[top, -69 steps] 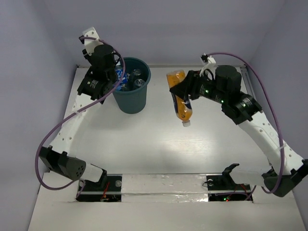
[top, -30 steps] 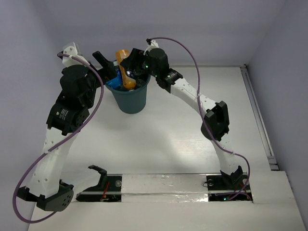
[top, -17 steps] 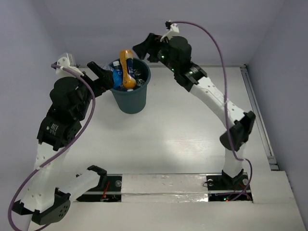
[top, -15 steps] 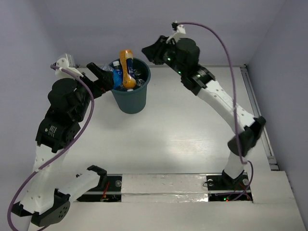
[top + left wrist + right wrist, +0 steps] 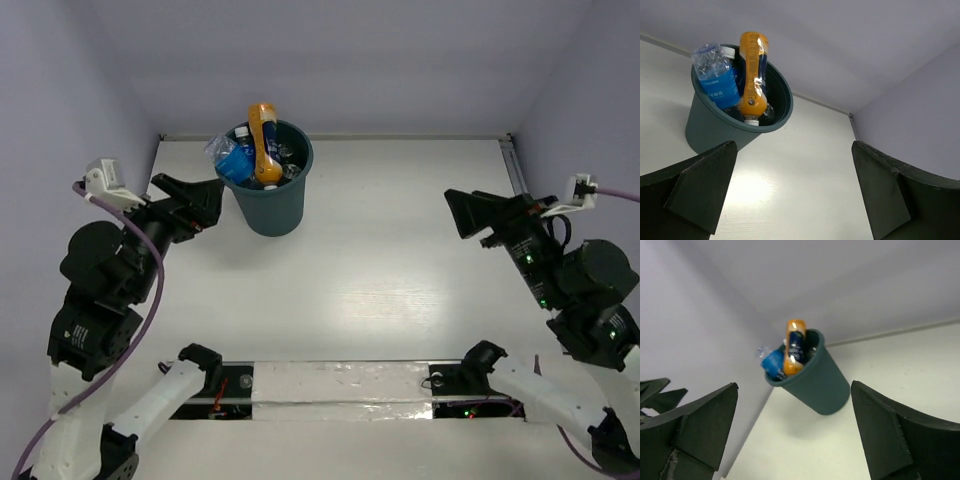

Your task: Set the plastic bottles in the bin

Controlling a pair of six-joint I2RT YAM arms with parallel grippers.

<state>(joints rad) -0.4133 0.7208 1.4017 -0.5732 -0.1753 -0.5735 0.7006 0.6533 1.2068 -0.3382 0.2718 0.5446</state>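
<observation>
The dark teal bin (image 5: 272,205) stands at the table's back left, holding the plastic bottles. An orange bottle (image 5: 263,140) sticks out cap-down, beside a blue-labelled clear bottle (image 5: 235,160); clear ones lie lower inside. My left gripper (image 5: 192,190) hovers open just left of the bin, with nothing between its fingers. My right gripper (image 5: 465,210) is open and empty far to the right. The left wrist view shows the bin (image 5: 715,130), the orange bottle (image 5: 752,70) and the blue-labelled bottle (image 5: 717,82) ahead of the left gripper (image 5: 793,144). In the right wrist view the bin (image 5: 827,387) is distant beyond the right gripper (image 5: 794,385).
Purple walls close the table at the back and both sides. A metal rail (image 5: 515,165) runs along the right edge. A taped strip (image 5: 340,385) with the arm bases lies at the near edge.
The right gripper opened and let the orange bottle go into the bin, then swung far right and nearer. The left arm drew back from the bin's rim toward the near left.
</observation>
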